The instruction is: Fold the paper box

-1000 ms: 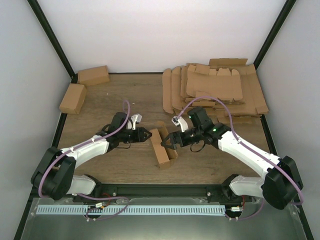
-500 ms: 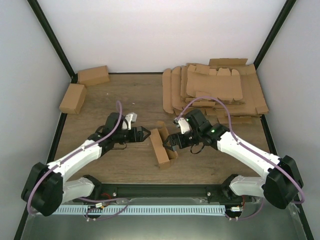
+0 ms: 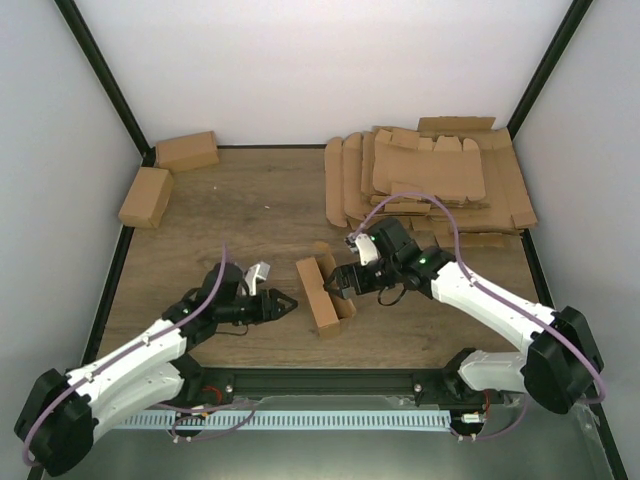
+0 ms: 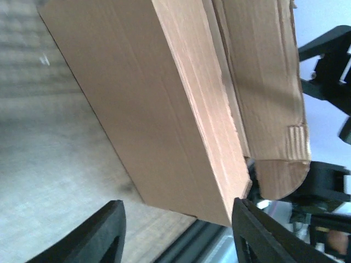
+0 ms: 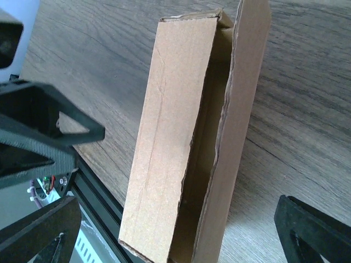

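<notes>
1. The left hand has drawn back toward the near edge, half open and empty.
2. The box lies mid-surface by the near edge, its long seam gaping.
3. The right hand, wide and empty, hovers beside it; closing likely remains.

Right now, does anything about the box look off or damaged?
Yes. The paper box is not closed: its long top seam gapes, and the loose flap's edge looks wavy and ragged in the right wrist view. It lies askew on the table; left gripper and right gripper flank it, jaws open.
</notes>
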`<state>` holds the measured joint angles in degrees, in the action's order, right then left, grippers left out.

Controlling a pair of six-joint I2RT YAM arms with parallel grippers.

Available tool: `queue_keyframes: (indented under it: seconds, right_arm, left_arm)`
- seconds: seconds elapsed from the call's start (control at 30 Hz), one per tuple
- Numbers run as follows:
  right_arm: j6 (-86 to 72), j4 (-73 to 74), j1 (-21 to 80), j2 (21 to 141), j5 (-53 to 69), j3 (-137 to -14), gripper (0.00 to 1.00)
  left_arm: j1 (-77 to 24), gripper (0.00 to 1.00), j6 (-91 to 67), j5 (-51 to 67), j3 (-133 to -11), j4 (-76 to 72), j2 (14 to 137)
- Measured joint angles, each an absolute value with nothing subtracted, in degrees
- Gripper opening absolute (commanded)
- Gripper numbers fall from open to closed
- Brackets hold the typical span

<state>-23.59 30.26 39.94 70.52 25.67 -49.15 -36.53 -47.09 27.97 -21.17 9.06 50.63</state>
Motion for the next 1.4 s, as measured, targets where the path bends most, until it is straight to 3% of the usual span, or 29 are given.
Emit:
queue_keyframes:
  seconds: [0.17,0.37,0.77,1.13,1.27,1.4]
  right_arm:
    - [-24.1,29.2,39.9,72.1,25.8,-49.2,1.00]
    - [-24.3,28.6,39.9,73.8,26.5,-49.5,1.00]
    - [-24.3,25.6,41.0,76.6,33.3,-49.9,1.00]
    - [-22.9,25.0,40.8,75.9,35.1,-48.9,0.87]
    - [-22.7,24.9,40.6,75.3,35.4,-48.4,0.88]
    - [-22.7,24.8,40.1,74.5,35.3,-47.7,0.98]
  left_arm:
    - [-40.3,0.43,-52.5,28.8,-17.8,5.1,48.2]
    - [-46.4,0.39,-55.8,28.3,-17.0,-1.6,56.1]
    - [-50.8,0.35,-56.7,25.7,-22.4,-11.6,68.8]
    - [-53.5,0.35,-56.6,23.6,-25.5,-14.8,74.8]
    - [-53.9,0.41,-56.6,22.8,-26.1,-14.9,75.5]
    - [-54.2,0.49,-56.3,21.6,-26.1,-14.4,75.5]
